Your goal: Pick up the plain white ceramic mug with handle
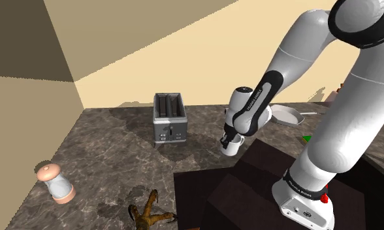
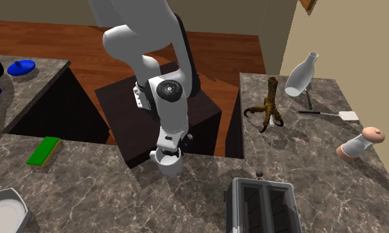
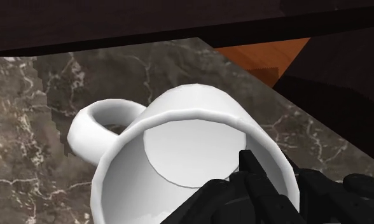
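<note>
White mug, one item, plain, empty, with a single loop handle.

Location: dark marbled counter, close to the edge that borders the robot's dark stand, and well apart from the toaster further in from that edge. Whether its base rests on the counter or hangs just clear of it cannot be told.

Hold: the black gripper comes down over the open mouth and appears closed narrowly across the mug's wall. One finger is inside the cup and the other is outside the rim. The handle is free and sits on the far side from the fingers.

Handling, as judged:
- Stiffness: rigid, with no give under the pads.
- Surface: smooth and hard, so probably slippery.
- Weight: moderate, and hanging to one side of a wall pinch, so the mug may tip or swivel between the fingers.
- Fragility: brittle, likely to chip if dropped on the counter or knocked against its edge.

Recommended hold: the wall, fingers set deep past the rim. The handle loop is a poorer choice, being curved and narrow. Lift straight and slowly.
</note>
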